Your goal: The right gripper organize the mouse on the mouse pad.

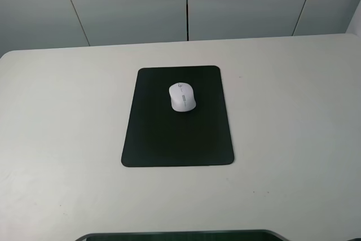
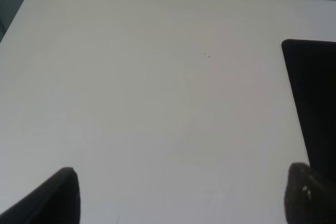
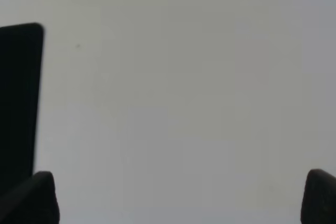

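Bench (image 1: 293, 139): big, off-white, plain matte top, takes up most of the high view. Rounded far corners. Behind it, grey wall panels (image 1: 130, 4) with thin seams, one dark vertical gap near the middle. A dark edge of something (image 1: 180, 235) shows at the near rim of the bench; can't tell what.

Pad (image 1: 169, 134): black rectangle, rounded corners, flat on the bench, roughly centred. Seen from the right claw (image 3: 181, 198), the pad edge sits off to its inner side, with bare bench straight ahead of it. From the left claw (image 2: 184, 198), the pad corner sits off to its inner side too, again bare bench ahead.

Mouse (image 1: 182, 96): white, grey wheel, sits fully on the pad, in the pad's far half, about centred across it, tilted slightly. No part hangs over the pad edge. Not in either wrist view, so it lies well apart from both claws, ahead and inward of the right one.

Claws: neither arm shows in the high view. Right claw jaws stand wide apart, nothing between them, only tips visible at the frame edge. Left claw jaws also wide apart, empty.

Progress: judged from the layout, mouse already rests on the pad, right claw clear of it and empty. Task looks done or nearly done. What could be left: only straightening the mouse to line up with the pad, if that is wanted; otherwise nothing.
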`<state>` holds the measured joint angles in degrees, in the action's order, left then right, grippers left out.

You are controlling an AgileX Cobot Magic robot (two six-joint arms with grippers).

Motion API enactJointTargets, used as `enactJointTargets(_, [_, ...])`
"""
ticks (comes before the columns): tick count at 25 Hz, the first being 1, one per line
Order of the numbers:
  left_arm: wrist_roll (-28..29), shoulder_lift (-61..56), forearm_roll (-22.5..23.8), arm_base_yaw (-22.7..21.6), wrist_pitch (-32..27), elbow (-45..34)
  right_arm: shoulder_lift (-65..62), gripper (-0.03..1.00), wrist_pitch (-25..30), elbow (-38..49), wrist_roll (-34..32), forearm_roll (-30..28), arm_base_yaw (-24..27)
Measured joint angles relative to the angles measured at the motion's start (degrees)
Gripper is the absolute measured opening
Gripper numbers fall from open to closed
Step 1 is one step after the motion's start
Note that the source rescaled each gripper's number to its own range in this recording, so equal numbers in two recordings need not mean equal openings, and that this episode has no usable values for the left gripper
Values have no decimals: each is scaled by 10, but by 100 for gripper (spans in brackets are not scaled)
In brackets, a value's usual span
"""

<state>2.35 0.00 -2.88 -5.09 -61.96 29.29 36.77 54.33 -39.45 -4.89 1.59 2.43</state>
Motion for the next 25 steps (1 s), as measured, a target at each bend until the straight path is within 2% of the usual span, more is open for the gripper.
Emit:
enactJointTargets(3, [0,0,0,0,0,0,-53,99,23,20,7,8,0])
enactJointTargets(9, [0,0,0,0,0,0,-184,100,21,88,32,8,2])
enactJointTargets(16, [0,0,0,0,0,0,-282,100,8,90,34,8,2])
enactJointTargets(25, [0,0,0,0,0,0,-327,100,10,90,36,11,2])
